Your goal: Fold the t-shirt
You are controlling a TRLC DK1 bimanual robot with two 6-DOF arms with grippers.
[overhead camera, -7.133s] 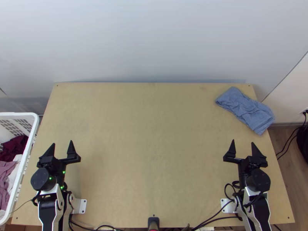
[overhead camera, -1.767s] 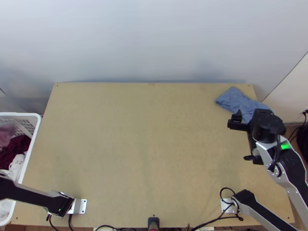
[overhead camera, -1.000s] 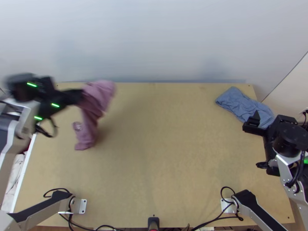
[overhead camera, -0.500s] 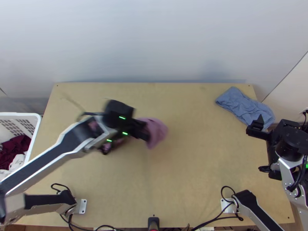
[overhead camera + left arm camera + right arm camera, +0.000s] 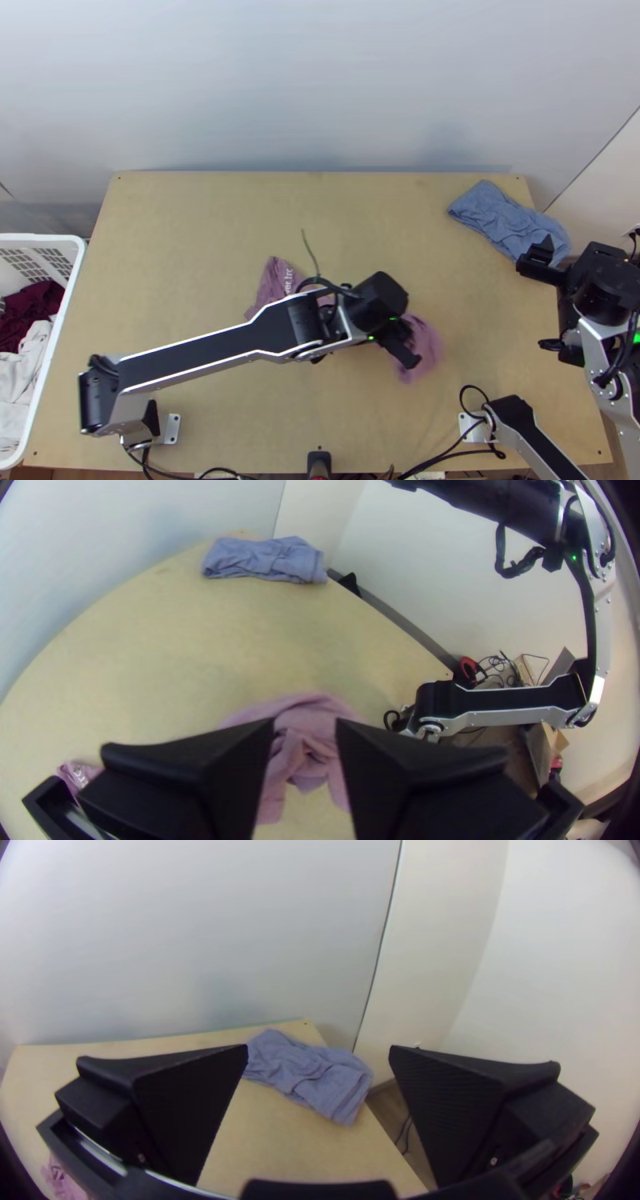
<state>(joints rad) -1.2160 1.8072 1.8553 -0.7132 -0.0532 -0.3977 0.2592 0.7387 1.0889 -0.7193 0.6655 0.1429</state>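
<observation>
We saw the left gripper (image 5: 412,342) well above the near side of the table (image 5: 240,208), a little to the right of the middle. In the left wrist view, the two fingers of this left gripper (image 5: 305,721) stood partly apart, and between them we could see the pink t-shirt (image 5: 313,710), with no fold of it pinched there; whether they touched it, we could not tell. The t-shirt lay bunched in the middle part of the table: one end came out beyond these fingers, the other, which had some pale lettering, lay on the other side of the left arm (image 5: 200,348), and the arm hid what was between. The right gripper (image 5: 590,252) was above the right edge of the table, and in its own wrist view we saw the fingers spread widely, with nothing in their grasp. Near it, a blue cloth (image 5: 508,220), folded and rather wrinkled, rested at the far right corner. Farther out, just beside the table's left edge, we had a white basket (image 5: 62,316) with a dark red cloth (image 5: 32,308) and white cloth (image 5: 18,376) in it.
</observation>
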